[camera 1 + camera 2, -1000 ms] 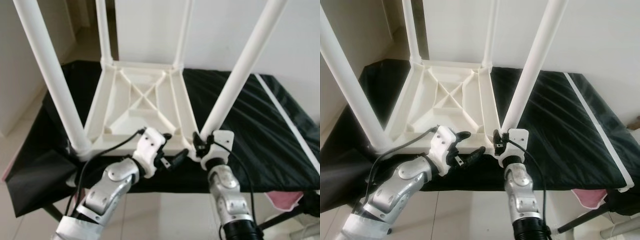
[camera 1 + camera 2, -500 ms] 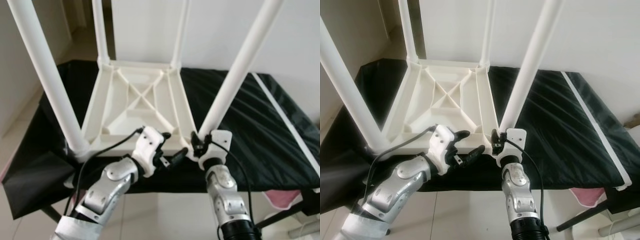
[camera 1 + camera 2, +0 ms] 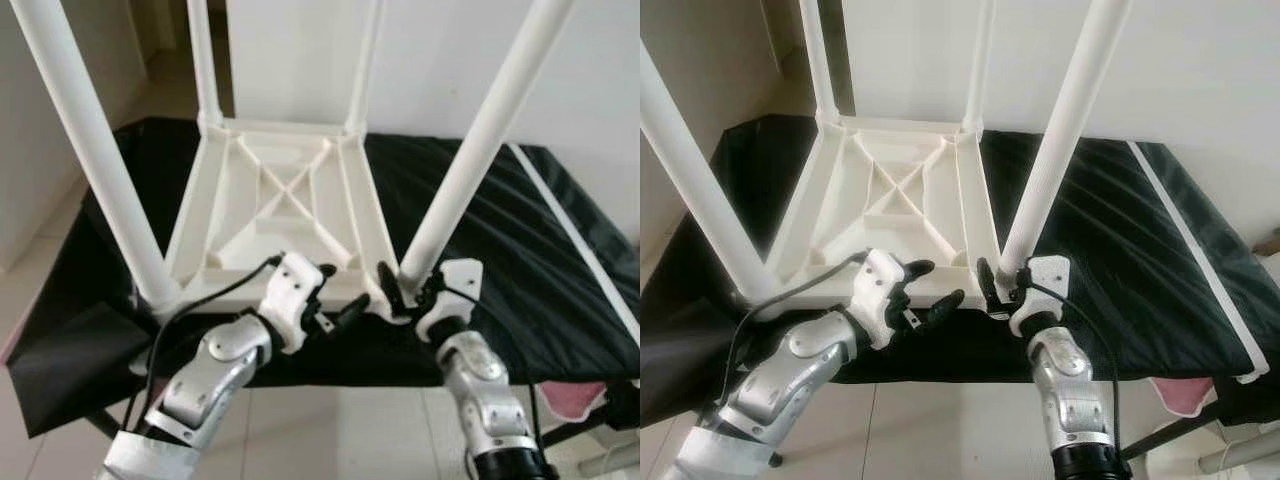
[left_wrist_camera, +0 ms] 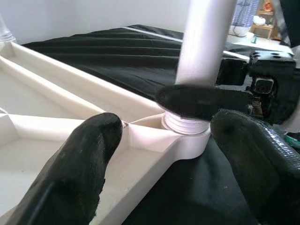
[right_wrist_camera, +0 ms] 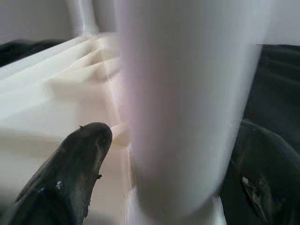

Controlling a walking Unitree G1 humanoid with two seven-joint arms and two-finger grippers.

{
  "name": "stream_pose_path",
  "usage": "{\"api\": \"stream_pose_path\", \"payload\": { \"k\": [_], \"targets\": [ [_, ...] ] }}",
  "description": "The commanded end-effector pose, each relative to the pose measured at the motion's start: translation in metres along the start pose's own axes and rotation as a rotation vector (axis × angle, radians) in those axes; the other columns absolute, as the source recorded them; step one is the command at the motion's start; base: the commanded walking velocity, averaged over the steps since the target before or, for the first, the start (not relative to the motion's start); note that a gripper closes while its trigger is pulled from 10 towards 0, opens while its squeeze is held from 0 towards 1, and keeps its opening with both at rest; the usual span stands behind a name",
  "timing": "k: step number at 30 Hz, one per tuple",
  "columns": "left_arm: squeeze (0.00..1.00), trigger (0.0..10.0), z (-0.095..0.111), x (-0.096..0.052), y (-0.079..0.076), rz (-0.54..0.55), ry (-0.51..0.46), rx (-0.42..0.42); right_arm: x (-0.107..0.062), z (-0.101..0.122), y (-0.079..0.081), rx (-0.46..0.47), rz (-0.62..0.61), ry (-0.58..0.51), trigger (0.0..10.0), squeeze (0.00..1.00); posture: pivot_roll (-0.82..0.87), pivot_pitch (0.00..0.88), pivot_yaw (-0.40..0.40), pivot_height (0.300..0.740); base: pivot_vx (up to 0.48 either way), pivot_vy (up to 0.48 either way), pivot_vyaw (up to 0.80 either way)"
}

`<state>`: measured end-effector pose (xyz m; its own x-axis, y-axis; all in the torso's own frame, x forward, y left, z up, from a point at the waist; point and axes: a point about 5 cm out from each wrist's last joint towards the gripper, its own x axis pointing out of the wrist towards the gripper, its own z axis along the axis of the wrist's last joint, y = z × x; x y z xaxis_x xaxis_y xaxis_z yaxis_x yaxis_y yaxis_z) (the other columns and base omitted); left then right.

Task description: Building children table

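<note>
A white plastic children's table [image 3: 285, 200] lies upside down on a black cloth, with its legs pointing up. My right gripper [image 3: 400, 285] is at the base of the near-right leg [image 3: 480, 140], just above its threaded collar. One finger [image 5: 89, 145] lies on each side of the leg [image 5: 187, 93], shut on it. My left gripper [image 3: 343, 290] is open beside that corner, by the tabletop's near edge, and holds nothing. In the left wrist view its fingers [image 4: 93, 145] frame the corner socket [image 4: 187, 131].
The near-left leg [image 3: 95, 150] rises steeply at my left, and two far legs [image 3: 205, 60] stand at the back corners. The black cloth [image 3: 520, 250] covers the support table, with a white strip [image 3: 570, 230] along its right side. Pale tiled floor [image 3: 340, 430] lies below.
My right wrist has swung to the right around the base of the near-right leg. The left gripper has stayed almost where it was, still open.
</note>
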<state>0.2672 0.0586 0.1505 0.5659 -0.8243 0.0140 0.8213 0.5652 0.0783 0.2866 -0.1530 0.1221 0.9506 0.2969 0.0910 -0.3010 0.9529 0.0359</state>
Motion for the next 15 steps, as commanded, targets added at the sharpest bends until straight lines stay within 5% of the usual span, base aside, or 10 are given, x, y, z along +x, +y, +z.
{"api": "stream_pose_path", "payload": {
  "k": [1,12,13,15],
  "targets": [
    [0.00,10.0,0.002,0.000,-0.007,-0.128,-0.001,0.002,0.000,-0.004,-0.002,-0.001,0.047,0.035,10.0,0.00,0.00,0.000,-0.056,0.740,0.000,0.000,0.00],
    [0.00,10.0,0.003,0.002,-0.005,-0.128,-0.003,0.006,0.015,-0.006,-0.009,-0.132,0.339,0.150,10.0,0.00,0.01,0.000,-0.057,0.740,0.000,0.000,0.00],
    [0.00,10.0,0.003,0.002,-0.005,-0.128,-0.004,0.008,0.016,-0.008,-0.010,-0.132,0.353,0.160,0.0,0.00,0.01,0.000,-0.060,0.740,0.000,0.000,0.00],
    [0.00,10.0,0.003,0.002,-0.005,-0.128,-0.005,0.009,0.016,-0.009,-0.010,-0.131,0.366,0.167,0.0,0.00,0.01,0.000,-0.060,0.740,0.000,0.000,0.00]
  ]
}}
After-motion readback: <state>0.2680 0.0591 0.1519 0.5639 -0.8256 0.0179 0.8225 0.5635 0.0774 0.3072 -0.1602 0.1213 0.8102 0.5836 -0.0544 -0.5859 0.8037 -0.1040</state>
